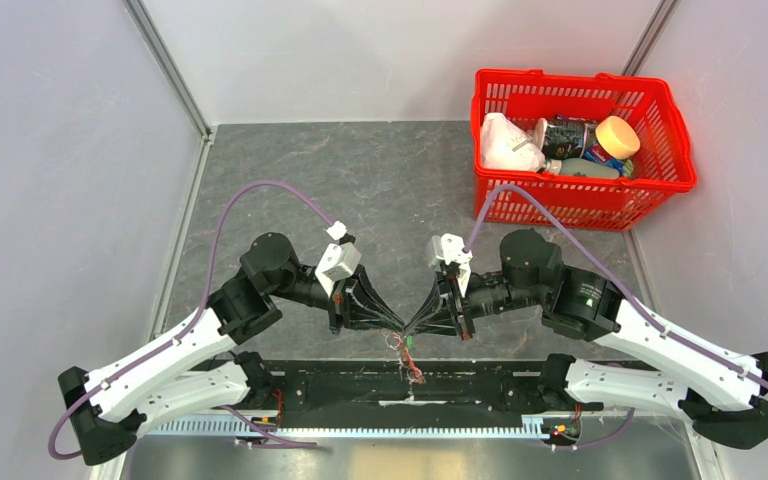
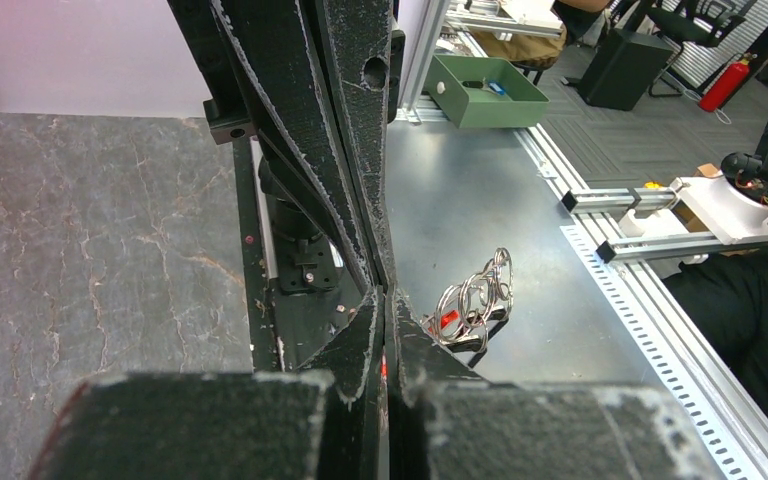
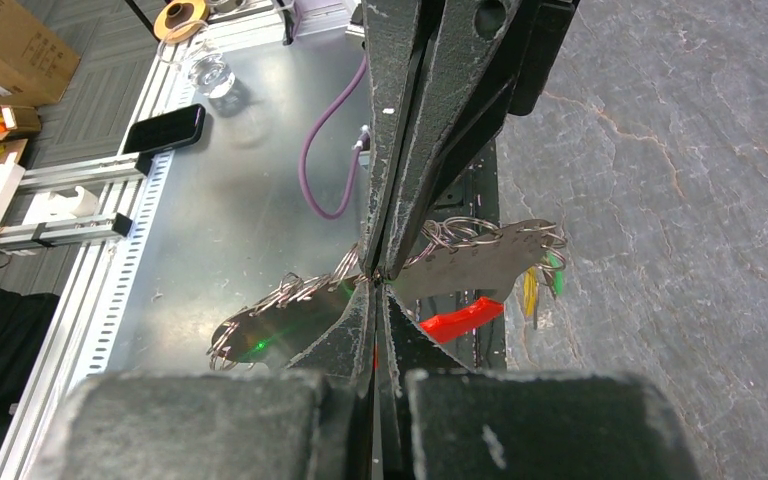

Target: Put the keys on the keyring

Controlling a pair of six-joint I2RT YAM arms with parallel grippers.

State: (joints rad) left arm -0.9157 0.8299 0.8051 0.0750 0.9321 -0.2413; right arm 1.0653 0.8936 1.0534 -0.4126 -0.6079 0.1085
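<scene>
My left gripper (image 1: 398,330) and right gripper (image 1: 412,330) meet tip to tip high over the near edge, both shut. Below them hangs the bunch: the keys (image 1: 410,358) with a green tag (image 1: 412,343). In the right wrist view silvery keys (image 3: 470,265) and small rings fan out from the pinch, with yellow (image 3: 528,290) and green (image 3: 556,272) tags. The keyring's red part (image 3: 460,318) comes out from behind my right finger. In the left wrist view the keys' split rings (image 2: 475,295) spread beside my left fingertip. The exact pinch points are hidden.
A red basket (image 1: 660,185) holding bottles and a bag stands at the back right of the grey stone tabletop (image 1: 380,190). The black base rail (image 1: 410,385) and a shiny steel shelf (image 2: 500,210) lie under the grippers. White walls close in on both sides.
</scene>
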